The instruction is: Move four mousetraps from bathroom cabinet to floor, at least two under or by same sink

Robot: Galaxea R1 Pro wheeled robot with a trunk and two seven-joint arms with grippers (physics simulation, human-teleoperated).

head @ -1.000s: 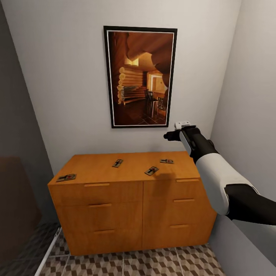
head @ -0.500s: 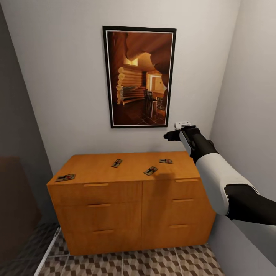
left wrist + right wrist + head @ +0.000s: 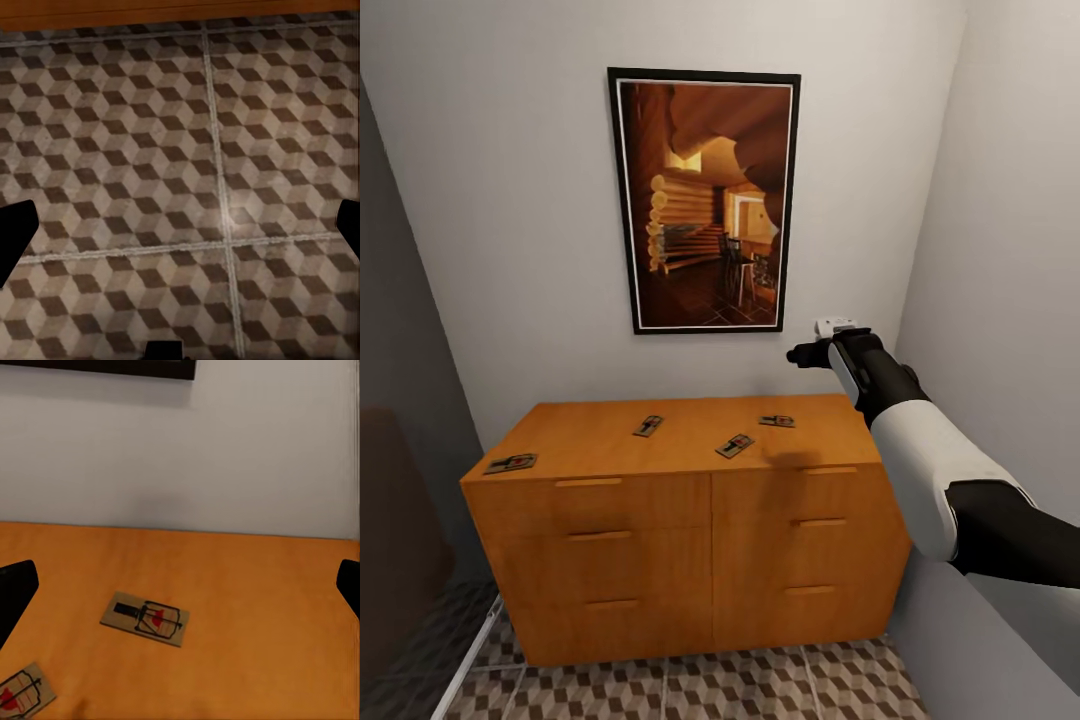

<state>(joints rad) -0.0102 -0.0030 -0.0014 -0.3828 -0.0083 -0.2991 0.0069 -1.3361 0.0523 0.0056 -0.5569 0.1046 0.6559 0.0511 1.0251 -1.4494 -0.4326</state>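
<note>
Lying flat on the cabinet worktop, four mousetraps (one at its left corner) are seen well apart, with the right gripper held above them, jaws wide, and the left gripper, jaws wide, over the bathroom floor.

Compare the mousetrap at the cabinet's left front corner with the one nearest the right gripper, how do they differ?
The corner mousetrap lies at the cabinet's left front edge, alone; the right mousetrap lies near the back, close under the right gripper. The corner one looks darker, in shade; the right one is better lit. Both lie flat, wire side up, untouched.
</note>
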